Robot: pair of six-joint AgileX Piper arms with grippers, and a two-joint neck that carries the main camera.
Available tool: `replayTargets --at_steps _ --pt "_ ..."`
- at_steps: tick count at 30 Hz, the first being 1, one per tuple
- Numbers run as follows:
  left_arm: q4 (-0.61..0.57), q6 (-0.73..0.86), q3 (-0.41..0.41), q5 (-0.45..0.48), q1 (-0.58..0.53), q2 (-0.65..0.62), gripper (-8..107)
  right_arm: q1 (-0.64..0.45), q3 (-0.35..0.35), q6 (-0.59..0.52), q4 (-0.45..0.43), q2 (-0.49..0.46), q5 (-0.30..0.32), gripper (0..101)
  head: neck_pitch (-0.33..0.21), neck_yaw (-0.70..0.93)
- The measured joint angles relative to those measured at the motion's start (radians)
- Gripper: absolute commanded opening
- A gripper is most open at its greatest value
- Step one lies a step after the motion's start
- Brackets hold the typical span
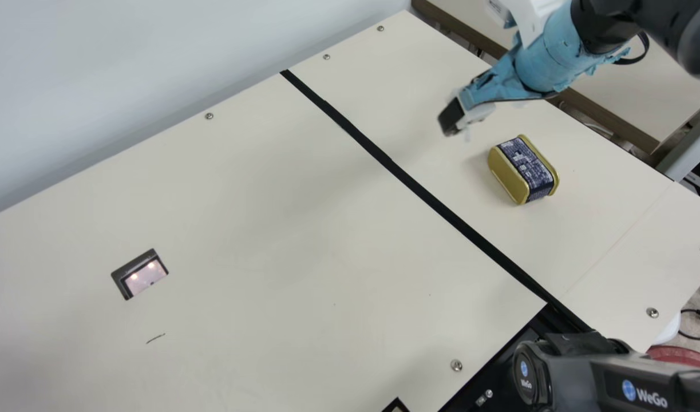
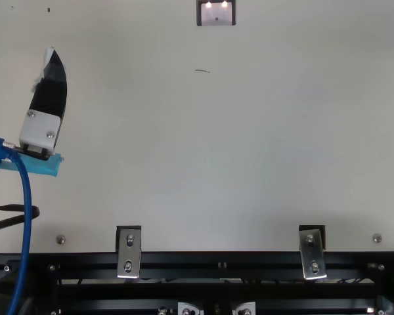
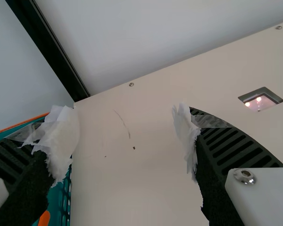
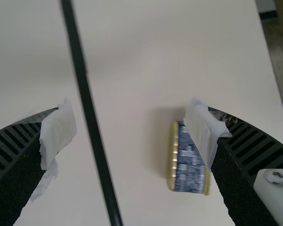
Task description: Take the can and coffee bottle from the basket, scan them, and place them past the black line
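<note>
The gold can with a dark blue label [image 1: 524,170] lies on the table at the right of the black line [image 1: 384,157]. Above the table, beside the can, is my right gripper [image 1: 451,119]. In the right wrist view the can [image 4: 189,162] is partly behind one finger, and my right gripper [image 4: 129,125] stands open, its fingers apart. My left gripper [image 2: 52,56] is over the table's left part in the top view; in its wrist view the left gripper [image 3: 127,125] is open with bare table between its fingers. A teal basket [image 3: 66,200] is partly hidden behind one finger.
The scanner window [image 1: 139,274] is set into the table left of the line. A pale wall [image 1: 126,74] runs along the table's far edge. Metal brackets [image 2: 129,252] sit on the near edge. Something orange [image 3: 44,219] shows by the basket.
</note>
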Motion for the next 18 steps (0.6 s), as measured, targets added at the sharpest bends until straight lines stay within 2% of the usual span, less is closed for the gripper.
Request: replayTargets --at_steps 7,13,18 --pt "0.0 0.0 0.0 0.0 0.0 0.0 90 0.12 -0.004 -0.015 0.207 -0.112 0.12 101 0.0 0.0" --pt "0.0 0.0 0.0 0.0 0.0 0.0 90 0.235 -0.005 0.022 0.404 -0.165 0.24 101 0.0 0.005" --pt "0.0 0.0 0.0 0.0 0.0 0.0 90 0.329 0.036 0.084 0.559 -0.177 0.244 101 0.0 0.0"
